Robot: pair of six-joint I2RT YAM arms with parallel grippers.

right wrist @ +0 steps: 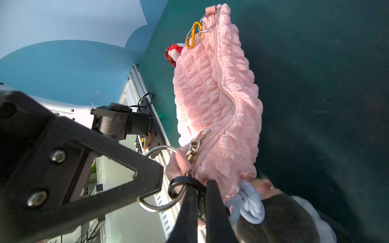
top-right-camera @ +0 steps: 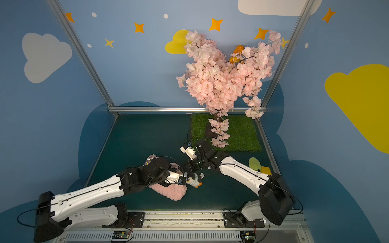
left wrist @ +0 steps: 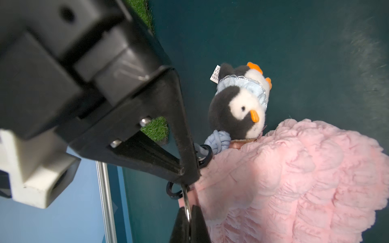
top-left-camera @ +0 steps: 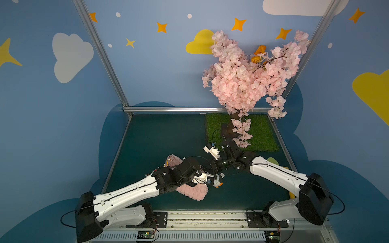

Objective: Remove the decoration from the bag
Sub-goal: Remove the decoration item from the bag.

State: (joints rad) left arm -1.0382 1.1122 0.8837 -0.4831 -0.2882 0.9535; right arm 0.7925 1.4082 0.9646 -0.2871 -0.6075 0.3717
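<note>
The pink puffy bag [top-left-camera: 194,192] lies at the near middle of the dark green table [top-left-camera: 160,136], partly under the left arm. The left gripper [left wrist: 189,208] is clamped on the bag's silver key ring [right wrist: 155,208]. The right gripper [right wrist: 201,186] pinches the black clasp [right wrist: 182,179] of the penguin charm [left wrist: 237,117], whose white tag [left wrist: 215,74] bears print too small to read. Farther back stands the blossom tree [top-left-camera: 242,73].

Nothing reads clearly (the tag [left wrist: 214,76] on the penguin [left wrist: 235,117] is too small).
</note>
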